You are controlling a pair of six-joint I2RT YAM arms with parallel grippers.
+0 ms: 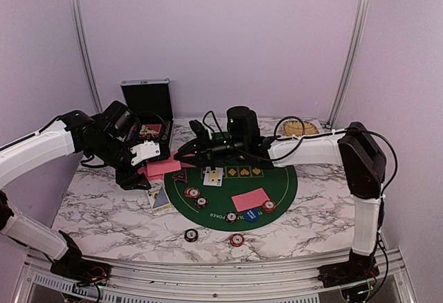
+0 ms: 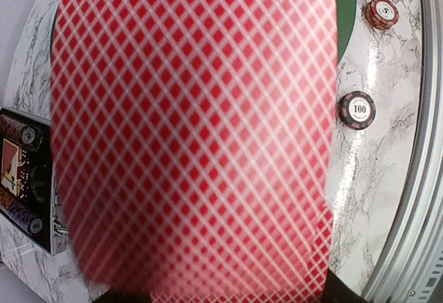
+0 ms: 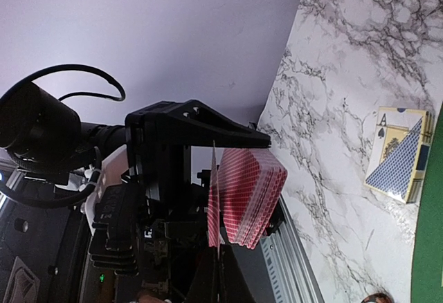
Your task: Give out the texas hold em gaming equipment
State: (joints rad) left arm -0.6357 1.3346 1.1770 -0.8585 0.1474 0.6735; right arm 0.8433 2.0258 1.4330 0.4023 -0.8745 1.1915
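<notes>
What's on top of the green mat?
Face-up cards, a pink card, some chips and a blue button. The right arm covers the far edge of the mat, so anything there is hidden.

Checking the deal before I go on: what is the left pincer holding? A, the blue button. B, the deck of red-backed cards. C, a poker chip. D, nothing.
B: the left pincer grips the deck, whose red backs fill the left wrist view.
</notes>
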